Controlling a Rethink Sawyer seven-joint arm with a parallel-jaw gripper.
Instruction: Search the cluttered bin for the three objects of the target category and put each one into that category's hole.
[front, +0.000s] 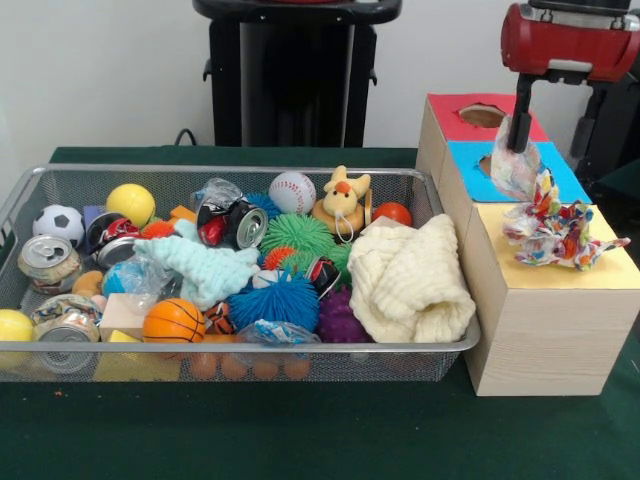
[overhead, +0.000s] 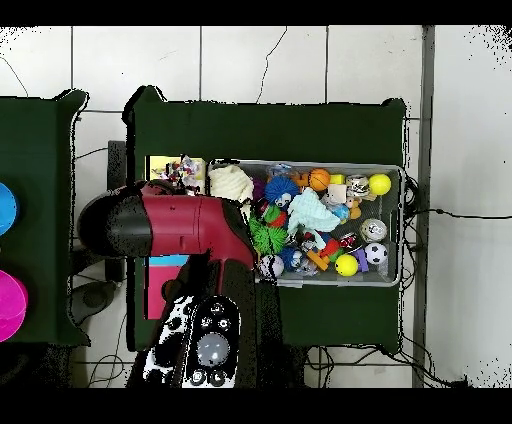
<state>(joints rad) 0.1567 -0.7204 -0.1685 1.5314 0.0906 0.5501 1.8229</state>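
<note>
while the gripper hangs over the blue section of the wooden box, its jaws look wide open, with a crinkly clear plastic wrapper dangling just above the blue hole. judging by its look, that wrapper is very light, limp and slippery, so a hold on a bunched top fold seems safest. the wrapper's colourful crumpled lower end lies on the yellow top, and more clear plastic sits among the balls and cans in the wire bin.
</note>
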